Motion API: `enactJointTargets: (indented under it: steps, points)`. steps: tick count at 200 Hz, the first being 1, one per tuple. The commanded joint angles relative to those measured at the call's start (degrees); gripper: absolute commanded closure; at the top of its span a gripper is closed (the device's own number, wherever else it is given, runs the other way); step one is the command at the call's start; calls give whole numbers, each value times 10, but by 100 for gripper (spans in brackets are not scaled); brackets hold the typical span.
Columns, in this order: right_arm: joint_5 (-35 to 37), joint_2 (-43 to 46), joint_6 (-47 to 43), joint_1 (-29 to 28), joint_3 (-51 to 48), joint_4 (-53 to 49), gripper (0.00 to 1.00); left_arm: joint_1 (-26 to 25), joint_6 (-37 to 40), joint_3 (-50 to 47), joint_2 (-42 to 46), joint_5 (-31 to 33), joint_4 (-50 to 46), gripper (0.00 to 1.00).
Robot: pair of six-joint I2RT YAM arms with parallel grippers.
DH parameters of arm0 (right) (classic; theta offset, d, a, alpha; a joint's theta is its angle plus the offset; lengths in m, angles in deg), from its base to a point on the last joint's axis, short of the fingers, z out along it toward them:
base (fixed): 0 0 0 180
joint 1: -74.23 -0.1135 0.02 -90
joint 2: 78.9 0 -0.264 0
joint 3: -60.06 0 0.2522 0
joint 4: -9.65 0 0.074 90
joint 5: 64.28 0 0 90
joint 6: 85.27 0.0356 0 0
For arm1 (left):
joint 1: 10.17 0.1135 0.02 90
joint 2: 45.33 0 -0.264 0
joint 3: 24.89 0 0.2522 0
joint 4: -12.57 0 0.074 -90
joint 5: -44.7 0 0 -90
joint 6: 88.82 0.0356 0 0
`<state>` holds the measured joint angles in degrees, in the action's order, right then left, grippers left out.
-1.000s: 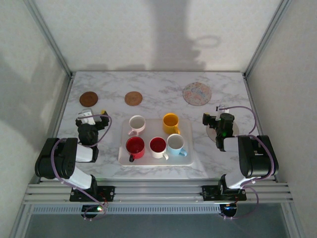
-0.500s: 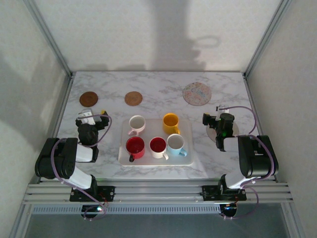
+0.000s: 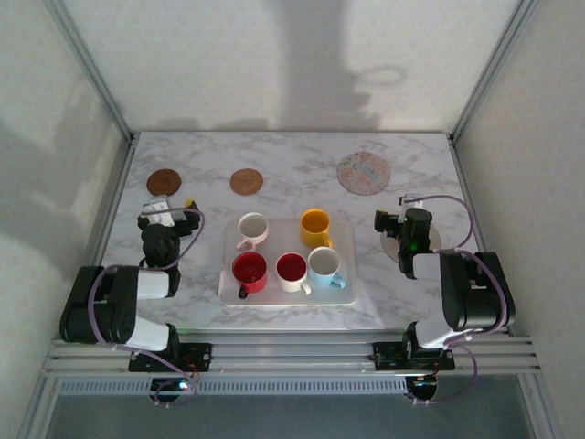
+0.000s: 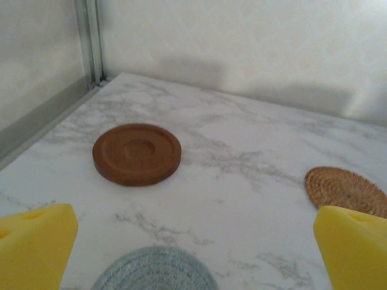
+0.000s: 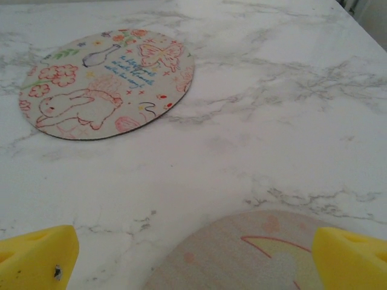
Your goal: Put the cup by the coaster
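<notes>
Left gripper point(image 3: 169, 210): jaws fully apart, nothing between them. It sits at the left of the table point(image 3: 302, 155), well left of the tray point(image 3: 283, 298). In the left wrist view its yellow fingers point(image 4: 36, 241) frame bare marble, with a grey woven coaster point(image 4: 154, 275) directly below them. A brown wooden coaster point(image 4: 136, 153) lies ahead to the left, and a tan woven coaster point(image 4: 344, 190) ahead to the right.

Right gripper point(image 3: 399, 218): jaws likewise spread wide and empty. It sits right of the tray, over a pale coaster point(image 5: 230, 254) bearing a pink and yellow motif. A printed coaster point(image 5: 106, 81) lies further ahead and to the left.

Cups: all five stand upright on the tray, between the two arms, and neither gripper touches any of them.
- Back row: a white cup point(image 3: 252, 227) and a yellow cup point(image 3: 315, 224).
- Front row: a red cup point(image 3: 249, 272), a white cup with a red inside point(image 3: 292, 269) and a light blue cup point(image 3: 324, 266), close together.

The white cup in the back row is the one nearest the left gripper. The yellow and blue cups are nearest the right gripper.

Markings: the printed coaster carries drawings of a rabbit, flowers and a butterfly, plus several lines of blue handwriting too small to read. A white tag on the left wrist cannot be read from above.
</notes>
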<state>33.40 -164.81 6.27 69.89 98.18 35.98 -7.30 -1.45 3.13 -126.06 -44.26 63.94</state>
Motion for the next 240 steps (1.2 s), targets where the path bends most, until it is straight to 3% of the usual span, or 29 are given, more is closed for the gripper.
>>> enactJointTargets:
  steps: [1, 44, 123, 178, 240]
  points:
    - [27, 47, 0, -10, 42, -75, 1, 0, -7, 20, 59, 13, -66, 0]
    - [56, 132, 48, -27, 119, -273, 1, 0, -1, 123, 177, -43, -273, 0]
    - [-120, 238, 76, -57, 261, -550, 1, 0, 12, 341, 223, -75, -609, 0]
    - [-217, 255, 72, -88, 317, -653, 1, 0, -56, 411, 201, -57, -733, 0]
    - [-262, 236, 92, -126, 336, -679, 1, 0, -103, 427, 168, -77, -840, 0]
